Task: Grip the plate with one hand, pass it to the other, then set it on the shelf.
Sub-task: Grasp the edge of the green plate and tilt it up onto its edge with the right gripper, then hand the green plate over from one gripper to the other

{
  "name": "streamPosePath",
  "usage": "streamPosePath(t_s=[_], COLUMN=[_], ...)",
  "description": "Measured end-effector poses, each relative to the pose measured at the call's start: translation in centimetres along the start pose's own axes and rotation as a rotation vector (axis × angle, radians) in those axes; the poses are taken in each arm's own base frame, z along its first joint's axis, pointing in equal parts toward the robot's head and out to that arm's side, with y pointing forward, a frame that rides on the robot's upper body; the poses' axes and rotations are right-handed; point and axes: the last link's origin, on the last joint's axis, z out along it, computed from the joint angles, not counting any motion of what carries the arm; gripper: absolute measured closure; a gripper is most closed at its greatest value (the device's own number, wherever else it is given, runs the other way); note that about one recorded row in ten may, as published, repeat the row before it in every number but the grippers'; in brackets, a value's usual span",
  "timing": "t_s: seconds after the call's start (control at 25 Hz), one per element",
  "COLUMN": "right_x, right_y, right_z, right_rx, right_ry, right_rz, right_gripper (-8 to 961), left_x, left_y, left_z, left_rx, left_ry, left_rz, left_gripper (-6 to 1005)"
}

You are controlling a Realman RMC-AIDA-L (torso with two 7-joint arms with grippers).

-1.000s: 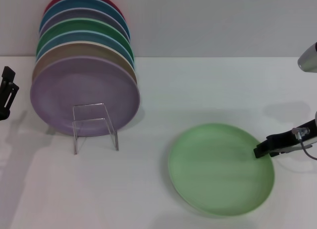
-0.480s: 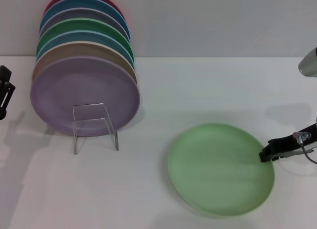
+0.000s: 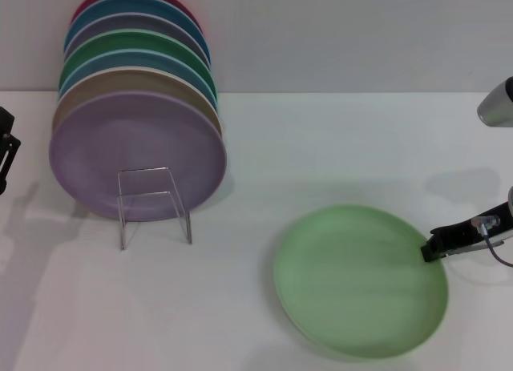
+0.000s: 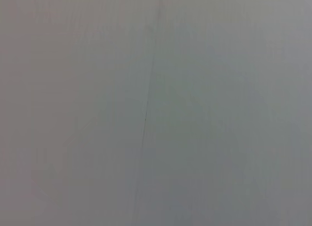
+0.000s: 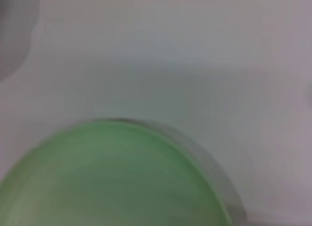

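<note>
The pale light-green plate (image 3: 359, 281) lies low over the white table at the front right; it also fills the lower part of the right wrist view (image 5: 107, 182). My right gripper (image 3: 434, 248) is at the plate's right rim and appears shut on it. The metal wire shelf (image 3: 152, 204) stands at the left, in front of a leaning stack of plates. My left gripper (image 3: 5, 151) is only partly in view at the far left edge, well away from the plate. The left wrist view shows only a plain grey surface.
A row of several coloured plates leans upright at the back left, with a lilac plate (image 3: 136, 155) in front and a darker green one (image 3: 140, 46) farther back. A white wall runs behind the table (image 3: 321, 147).
My right gripper drew back to the plate's right rim, then the plate shifted slightly right and toward the front with it. My left gripper slid a little farther out of view.
</note>
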Motion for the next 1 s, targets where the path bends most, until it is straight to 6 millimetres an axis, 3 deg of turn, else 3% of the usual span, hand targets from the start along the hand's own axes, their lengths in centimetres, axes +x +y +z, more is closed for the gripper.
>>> streamPosePath(t_s=[0.32,0.68,1.0], right_x=[-0.4,-1.9,-3.0], right_y=[0.0,0.6,0.6], right_z=[-0.7,-5.0,-5.0], right_rx=[0.014,0.031,0.128], right_ry=[-0.044,-0.342,-0.525], right_rz=[-0.013,-0.115,-0.203], right_gripper=[936,935,936], left_x=[0.0,0.1,0.1], left_y=[-0.1,0.0,0.1], left_z=[0.0,0.0,0.1], left_rx=[0.000,0.000,-0.002], left_ry=[-0.002,0.002,0.008], left_rz=[0.002,0.001,-0.008], left_gripper=[184,184,184])
